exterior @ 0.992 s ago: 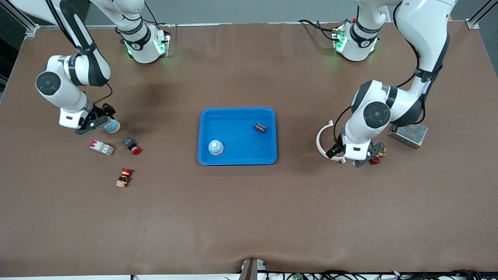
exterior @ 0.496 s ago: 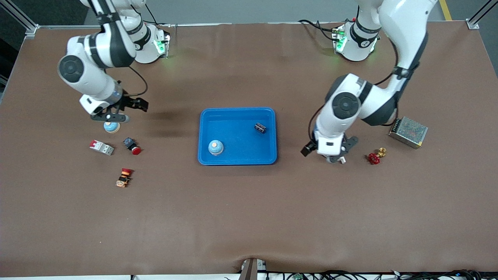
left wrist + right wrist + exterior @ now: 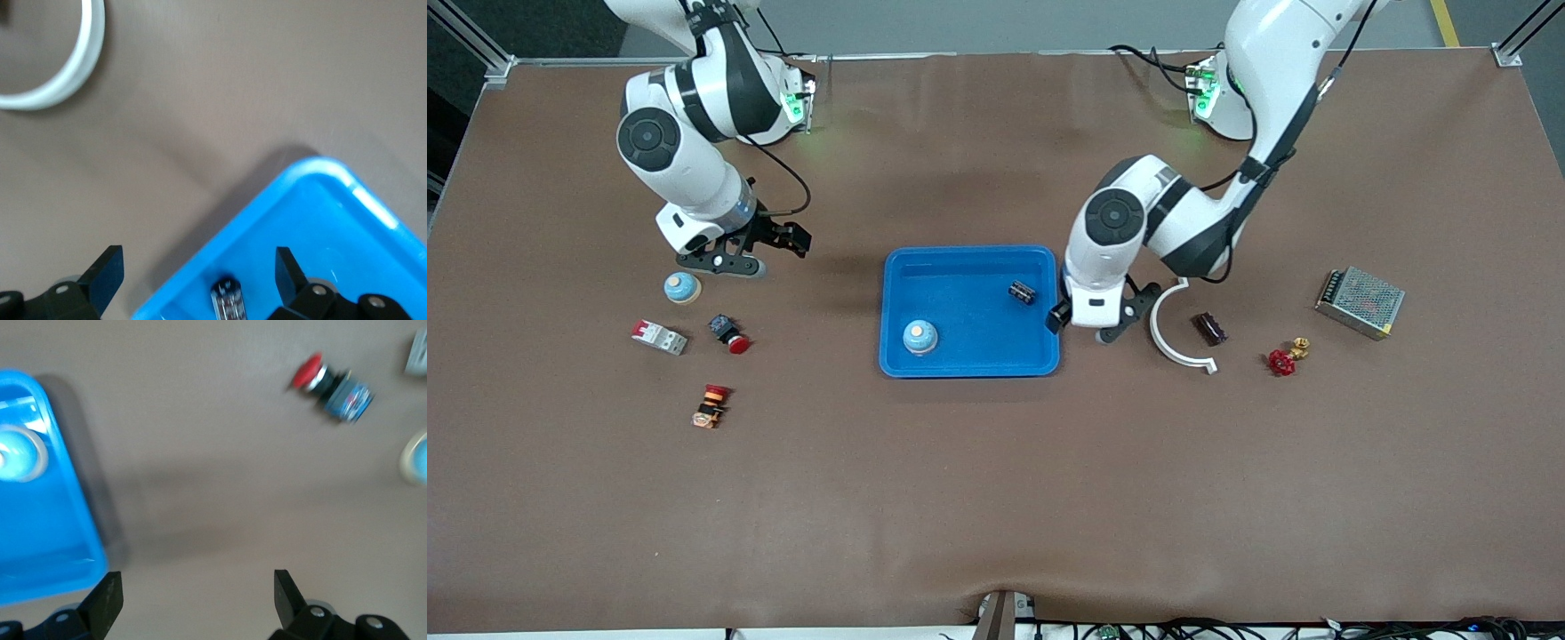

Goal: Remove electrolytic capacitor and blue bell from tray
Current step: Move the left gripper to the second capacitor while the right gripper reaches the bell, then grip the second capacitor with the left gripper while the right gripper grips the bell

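Both arms have swung inward: left gripper (image 3: 1082,322), spread, reaches the tray (image 3: 969,366) rim by the capacitor (image 3: 1022,292); right gripper (image 3: 758,252), spread, moves away from the bell (image 3: 919,336).

Tray (image 3: 969,360) glossy blue plastic; table (image 3: 996,498) matt brown, cloth-like.

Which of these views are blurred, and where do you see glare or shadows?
Right wrist view: motion blur on the red push button. Left wrist view: the tray rim shows a glare streak and casts a soft shadow. Front view: sharp, faint shadows under both arms.
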`<state>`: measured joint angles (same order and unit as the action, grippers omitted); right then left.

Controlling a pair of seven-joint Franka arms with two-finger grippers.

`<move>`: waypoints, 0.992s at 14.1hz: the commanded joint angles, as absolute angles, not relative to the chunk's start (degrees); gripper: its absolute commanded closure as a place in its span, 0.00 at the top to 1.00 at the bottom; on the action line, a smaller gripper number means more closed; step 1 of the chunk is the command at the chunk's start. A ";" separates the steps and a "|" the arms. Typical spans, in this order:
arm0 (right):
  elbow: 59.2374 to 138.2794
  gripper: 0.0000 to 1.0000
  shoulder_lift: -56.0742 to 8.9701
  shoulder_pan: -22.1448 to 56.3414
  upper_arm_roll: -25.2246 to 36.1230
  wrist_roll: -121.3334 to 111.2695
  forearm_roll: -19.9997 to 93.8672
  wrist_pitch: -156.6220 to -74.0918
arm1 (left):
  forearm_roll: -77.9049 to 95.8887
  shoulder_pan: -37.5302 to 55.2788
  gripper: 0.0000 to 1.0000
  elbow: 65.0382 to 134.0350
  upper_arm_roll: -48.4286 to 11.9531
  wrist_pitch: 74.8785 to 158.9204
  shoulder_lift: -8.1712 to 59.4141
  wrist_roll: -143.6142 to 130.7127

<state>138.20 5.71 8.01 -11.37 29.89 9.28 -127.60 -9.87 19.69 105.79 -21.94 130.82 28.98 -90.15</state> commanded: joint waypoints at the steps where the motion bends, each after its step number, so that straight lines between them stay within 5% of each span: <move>1: 136.58 1.00 1.51 14.12 -10.81 41.54 15.64 -132.60 | -10.72 21.97 1.00 104.76 -21.62 132.36 31.02 -94.56; 7: 133.79 1.00 -13.86 25.65 -10.55 60.00 15.47 -155.63 | -10.72 25.66 1.00 104.50 -21.45 140.52 35.06 -103.17; 11: 124.65 1.00 -22.22 29.70 -9.67 65.73 15.38 -155.39 | -10.81 28.12 1.00 100.90 -21.01 140.80 38.22 -105.73; 14: 116.31 1.00 -26.97 33.64 -5.12 70.03 10.40 -147.95 | -11.16 29.35 1.00 100.90 -20.13 140.80 39.11 -105.91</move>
<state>123.10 -23.17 30.49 -8.88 66.21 13.61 -152.90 -9.87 28.02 102.22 -21.27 140.46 37.89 -104.22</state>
